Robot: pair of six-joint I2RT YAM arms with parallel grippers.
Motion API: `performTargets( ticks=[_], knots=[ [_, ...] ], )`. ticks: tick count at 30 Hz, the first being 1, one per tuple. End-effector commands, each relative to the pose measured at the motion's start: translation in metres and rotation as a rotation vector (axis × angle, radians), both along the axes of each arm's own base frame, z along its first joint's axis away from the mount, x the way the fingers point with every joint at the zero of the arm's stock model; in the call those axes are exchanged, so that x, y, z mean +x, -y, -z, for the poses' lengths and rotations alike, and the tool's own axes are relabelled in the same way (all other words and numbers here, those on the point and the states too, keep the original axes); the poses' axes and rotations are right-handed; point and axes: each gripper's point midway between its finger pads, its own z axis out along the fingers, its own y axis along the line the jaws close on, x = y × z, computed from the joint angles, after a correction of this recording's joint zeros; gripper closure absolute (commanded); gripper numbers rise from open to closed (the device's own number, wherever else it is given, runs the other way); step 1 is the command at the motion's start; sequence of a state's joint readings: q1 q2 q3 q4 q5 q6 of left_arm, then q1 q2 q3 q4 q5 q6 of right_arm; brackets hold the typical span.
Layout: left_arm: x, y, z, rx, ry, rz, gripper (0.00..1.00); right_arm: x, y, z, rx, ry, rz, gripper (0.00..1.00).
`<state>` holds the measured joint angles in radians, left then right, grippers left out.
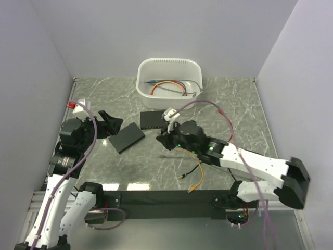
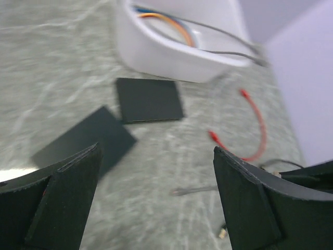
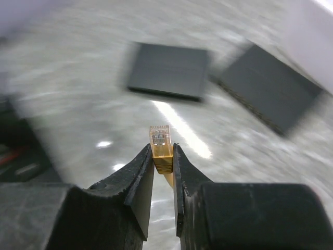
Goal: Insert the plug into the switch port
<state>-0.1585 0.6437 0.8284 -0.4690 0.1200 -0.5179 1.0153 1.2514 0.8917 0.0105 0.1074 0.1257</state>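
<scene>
My right gripper [image 3: 162, 151] is shut on an orange plug [image 3: 160, 139], whose clear tip sticks out past the fingertips above the table. Its orange cable [image 1: 196, 174] trails back under the right arm. Two flat black switch boxes lie ahead: one [image 3: 167, 70] straight ahead and one [image 3: 270, 86] to the right. In the top view they are the tilted box [image 1: 126, 137] and the box [image 1: 153, 120] near the tub, with my right gripper [image 1: 162, 137] just right of the tilted one. My left gripper [image 1: 107, 123] is open and empty, left of the boxes. In its own view, it [image 2: 156, 151] faces both boxes [image 2: 148, 99] [image 2: 83, 138].
A white tub [image 1: 169, 78] holding several cables stands at the back centre. A red cable [image 2: 255, 130] and a grey cable end [image 2: 192, 190] lie on the marble table [image 1: 234, 109] near the right arm. Walls close in the left, right and back.
</scene>
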Motion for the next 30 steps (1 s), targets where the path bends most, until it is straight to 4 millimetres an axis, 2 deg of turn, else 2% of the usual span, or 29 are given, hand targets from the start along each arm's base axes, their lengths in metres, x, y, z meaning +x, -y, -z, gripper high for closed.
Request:
performTargets(
  ticks=[1,3,4,8,9,10,12,15,16,19,30],
  knots=[
    [-0.024,0.046,-0.038,-0.113,0.159,0.267,0.07,-0.066,-0.016,-0.028,0.157,-0.090,-0.365,0.83],
    [-0.042,0.059,-0.054,-0.128,0.224,0.372,0.07,-0.085,-0.016,-0.039,0.200,-0.105,-0.457,0.86],
    [-0.048,0.062,-0.063,-0.122,0.260,0.407,0.08,-0.104,-0.017,-0.042,0.222,-0.132,-0.554,0.87],
    [-0.074,0.075,-0.081,-0.134,0.347,0.543,0.08,-0.130,-0.019,-0.050,0.275,-0.179,-0.692,0.94],
    [-0.087,0.083,-0.084,-0.145,0.367,0.620,0.09,-0.132,-0.021,-0.052,0.291,-0.176,-0.714,0.94],
    [-0.091,0.087,-0.078,-0.168,0.355,0.650,0.12,-0.134,-0.022,-0.055,0.303,-0.179,-0.731,0.95],
    [-0.101,0.092,-0.078,-0.174,0.388,0.713,0.17,-0.142,-0.028,-0.065,0.334,-0.189,-0.794,0.96],
    [-0.099,0.090,-0.066,-0.150,0.370,0.698,0.28,-0.149,-0.033,-0.079,0.351,-0.198,-0.877,0.98],
    [-0.100,0.090,-0.065,-0.144,0.370,0.709,0.33,-0.151,-0.034,-0.082,0.353,-0.201,-0.900,0.98],
    [-0.110,0.095,-0.066,-0.128,0.380,0.782,0.36,-0.155,-0.039,-0.094,0.358,-0.211,-0.981,0.99],
    [-0.112,0.102,-0.060,-0.135,0.361,0.829,0.39,-0.132,-0.057,-0.109,0.368,-0.243,-1.045,1.00]
  ],
)
